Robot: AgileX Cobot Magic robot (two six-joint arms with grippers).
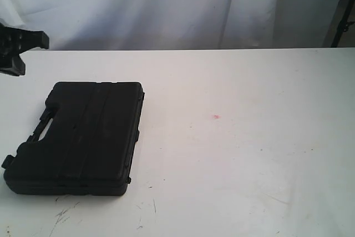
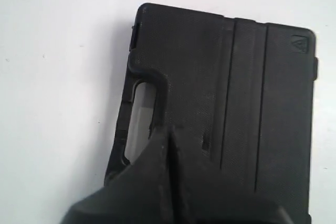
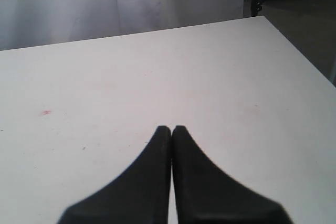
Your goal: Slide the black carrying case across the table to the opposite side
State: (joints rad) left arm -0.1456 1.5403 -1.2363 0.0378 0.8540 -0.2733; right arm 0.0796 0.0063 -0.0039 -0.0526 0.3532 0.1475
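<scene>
The black carrying case (image 1: 83, 137) lies flat on the left part of the white table (image 1: 238, 148), its handle cut-out toward the left edge. In the left wrist view the case (image 2: 236, 93) covers the middle and right of the frame. My left gripper (image 2: 169, 132) is shut with nothing in it, its tips lined up with the case's handle end. In the exterior view a black part of the left arm (image 1: 19, 48) hangs beyond the case's far left corner, apart from it. My right gripper (image 3: 171, 128) is shut and empty over bare table (image 3: 157, 66); it is outside the exterior view.
A small red mark (image 1: 216, 117) sits mid-table. Dark scuffs (image 1: 64, 215) mark the front left. A white curtain (image 1: 166, 4) hangs behind the table, and a dark stand (image 1: 341, 26) is at the back right. The table's right edge (image 3: 294, 51) drops to a dark floor.
</scene>
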